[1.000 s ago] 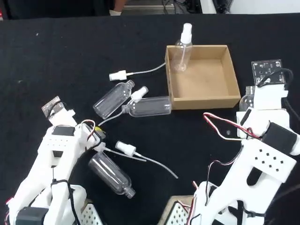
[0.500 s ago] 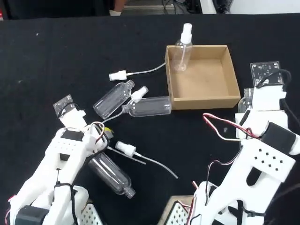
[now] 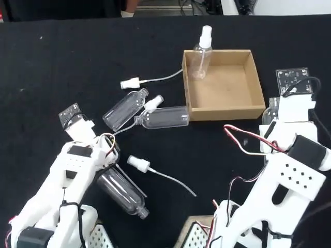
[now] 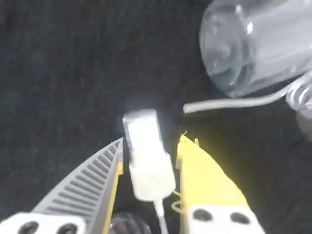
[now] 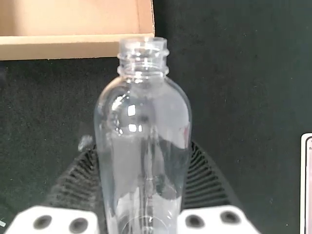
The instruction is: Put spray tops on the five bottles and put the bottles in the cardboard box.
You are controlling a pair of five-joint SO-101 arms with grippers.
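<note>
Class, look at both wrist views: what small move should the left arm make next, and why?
Probably grip the spray top between the left jaws, then lift it toward the open-necked bottle the right jaws hold beside the cardboard box; that bottle has no top yet.

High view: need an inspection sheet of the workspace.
Surface: black table.
Job's things: cardboard box holds one capped bottle, standing; open bottles lie left of it; loose spray tops among them.
Clutter: nothing seen.
Grippers: left end effector part open around one spray top; right end effector shut on an uncapped upright bottle beside the box.
Cables: wire loops on right arm.
Surroundings: cords beyond the far edge.
</note>
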